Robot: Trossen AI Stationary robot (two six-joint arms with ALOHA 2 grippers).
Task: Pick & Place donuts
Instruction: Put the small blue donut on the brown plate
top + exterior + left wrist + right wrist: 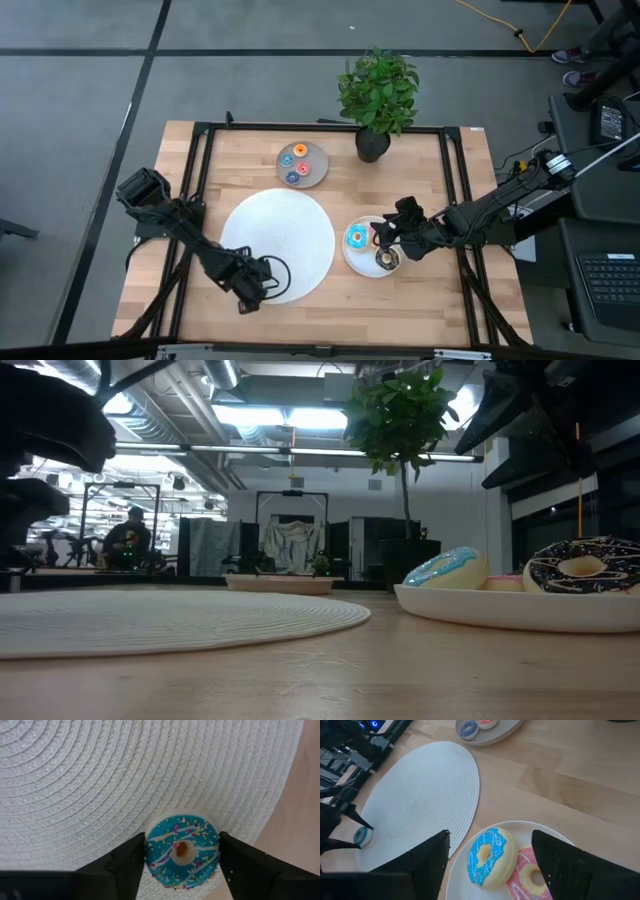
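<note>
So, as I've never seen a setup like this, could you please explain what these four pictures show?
It is a two-armed robot at a wooden table, each arm ending in a two-finger gripper. One picture looks straight down, one looks level across the tabletop, and two come from cameras on the wrists. The left gripper is over the near edge of the large white woven disc, its fingers either side of a small teal donut. The right gripper is open above a white plate holding blue, pink and chocolate donuts. A grey plate of tiny donuts and a potted plant stand at the far side.
</note>
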